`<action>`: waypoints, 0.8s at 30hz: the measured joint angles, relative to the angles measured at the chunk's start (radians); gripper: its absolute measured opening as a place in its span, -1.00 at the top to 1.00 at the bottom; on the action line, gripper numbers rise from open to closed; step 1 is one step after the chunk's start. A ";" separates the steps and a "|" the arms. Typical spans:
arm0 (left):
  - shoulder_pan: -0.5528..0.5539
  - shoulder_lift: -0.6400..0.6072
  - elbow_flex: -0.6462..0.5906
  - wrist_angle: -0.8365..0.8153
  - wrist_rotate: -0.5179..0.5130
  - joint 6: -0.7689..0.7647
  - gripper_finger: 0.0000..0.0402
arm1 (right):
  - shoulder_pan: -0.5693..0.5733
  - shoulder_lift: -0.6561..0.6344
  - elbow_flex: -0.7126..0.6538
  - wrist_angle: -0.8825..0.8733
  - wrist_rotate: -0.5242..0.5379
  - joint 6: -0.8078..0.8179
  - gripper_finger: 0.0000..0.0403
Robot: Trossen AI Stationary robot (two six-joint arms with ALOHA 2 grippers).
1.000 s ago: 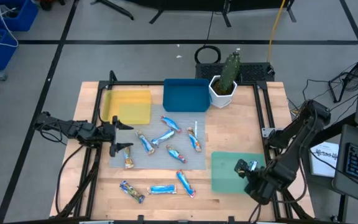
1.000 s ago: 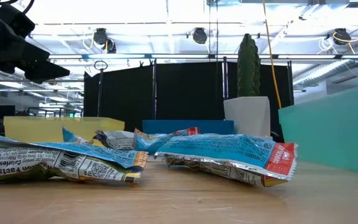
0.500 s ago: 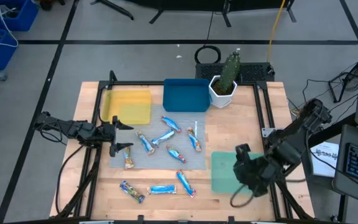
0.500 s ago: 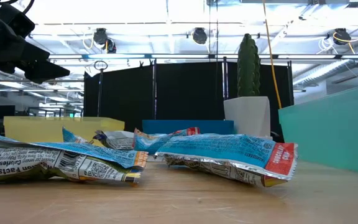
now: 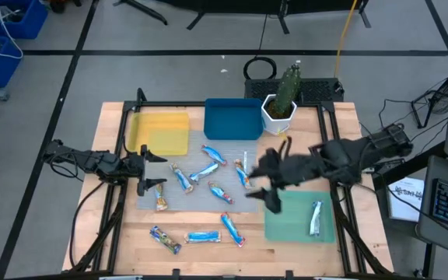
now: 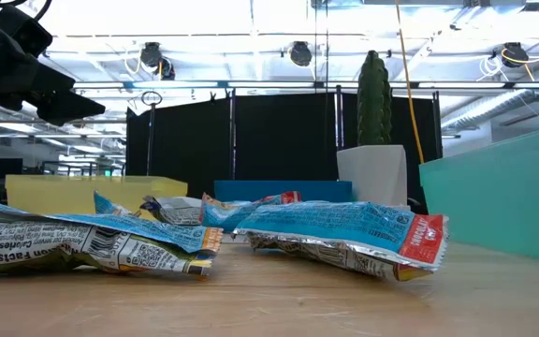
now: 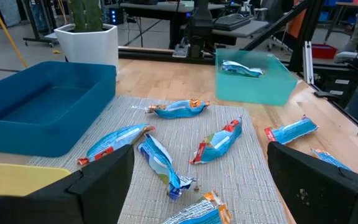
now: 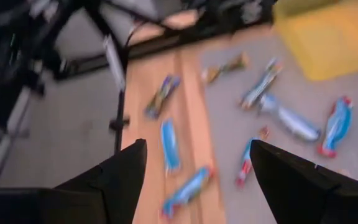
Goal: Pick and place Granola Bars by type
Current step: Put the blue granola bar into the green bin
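Reaching back from the green tray (image 5: pixel 286 225), which holds one bar (image 5: pixel 315 218), the right gripper (image 5: pixel 269 187), partly open and empty, hangs near the mat's (image 5: pixel 201 198) right edge, so the next move is likely picking another granola bar (image 5: pixel 243 174); the left gripper (image 5: pixel 152 170) waits open and empty at the mat's left.

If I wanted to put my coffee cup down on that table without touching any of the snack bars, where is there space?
The bare wood right of the white plant pot is free, as is the front edge below the green tray. The yellow tray and blue tray are empty too. The grey mat is crowded with bars, and the right gripper hangs over its right edge.
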 joint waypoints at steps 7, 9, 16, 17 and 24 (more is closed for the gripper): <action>0.000 0.000 0.000 0.000 0.000 0.001 -0.82 | -0.127 0.039 0.000 0.221 0.000 -0.044 -0.34; 0.000 0.000 0.000 0.000 0.000 0.000 -0.82 | -0.157 0.050 0.000 0.271 0.000 -0.073 -0.34; 0.000 0.000 0.000 0.000 0.000 0.001 -0.82 | -0.224 0.068 -0.004 0.393 -0.001 -0.216 -0.34; 0.000 0.000 0.000 0.000 0.000 0.001 -0.82 | -0.230 0.069 -0.005 0.406 -0.003 -0.236 -0.34; 0.000 0.000 0.000 0.000 0.000 0.001 -0.82 | -0.256 0.073 -0.006 0.484 -0.026 -0.370 -0.34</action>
